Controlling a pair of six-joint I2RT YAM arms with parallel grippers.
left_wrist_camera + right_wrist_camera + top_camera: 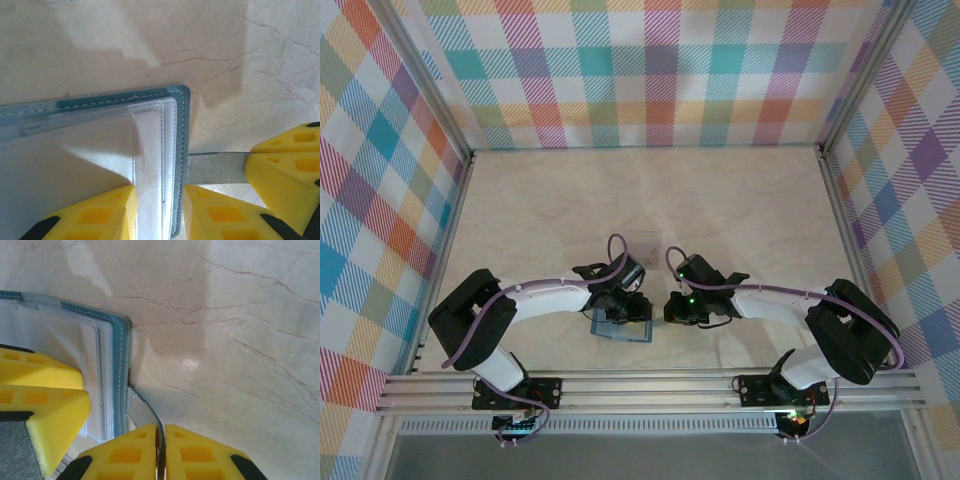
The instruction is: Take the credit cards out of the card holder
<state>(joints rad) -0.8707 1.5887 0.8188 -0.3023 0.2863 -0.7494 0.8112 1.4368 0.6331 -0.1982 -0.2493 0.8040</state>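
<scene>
The teal-blue card holder [625, 328] lies open near the table's front, with white layered pockets inside [150, 150]. I cannot tell cards from pockets there. My left gripper [159, 192] stands astride the holder's right edge [183, 130], one finger on the white layers and one outside the teal rim; the grip is unclear. My right gripper [163, 432] is shut on the holder's clasp tab [137, 407], which stretches grey from the rim [215, 167]. One faint patch of reddish veins shows in the marble tabletop just behind both grippers [618, 300] [672, 305].
The pale marble tabletop [720, 200] is bare behind the holder and to both sides. Checked walls [660, 70] close the back and both sides. A metal rail [650, 388] with the arm bases runs along the near edge.
</scene>
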